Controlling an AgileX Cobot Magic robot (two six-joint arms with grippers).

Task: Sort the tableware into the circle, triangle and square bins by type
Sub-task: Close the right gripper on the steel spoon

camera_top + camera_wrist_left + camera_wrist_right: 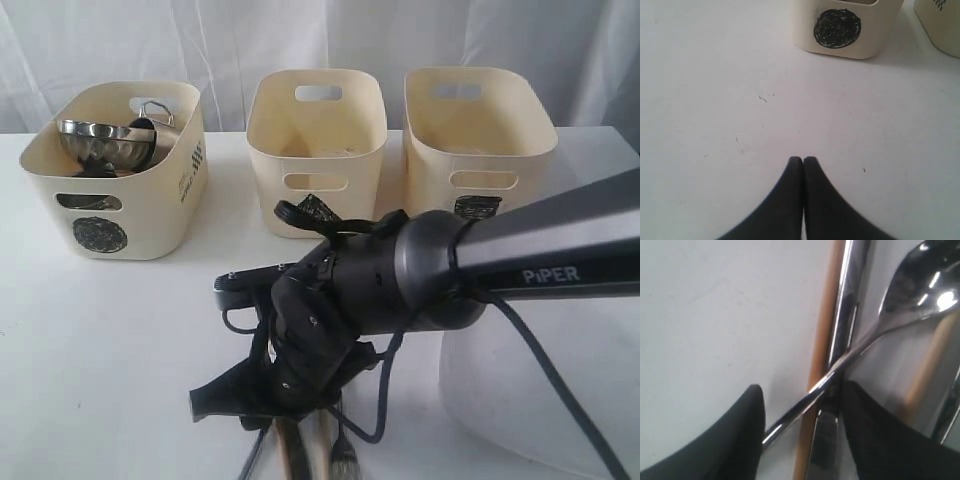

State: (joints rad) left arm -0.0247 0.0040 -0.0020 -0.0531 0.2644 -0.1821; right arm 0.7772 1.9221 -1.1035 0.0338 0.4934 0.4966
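Note:
My right gripper is open, low over a bundle of cutlery near the table's front edge. The steel spoon lies with its handle slanting across the gap between the fingers, over a wooden chopstick and the steel knife. A second chopstick lies beside them. In the exterior view the right gripper points down at chopsticks. The circle bin holds the steel bowl and the mug. My left gripper is shut and empty, facing the circle bin.
Two more cream bins stand at the back; my right arm hides most of their marks. The large white plate lies at the front right. The small white bowl is out of view.

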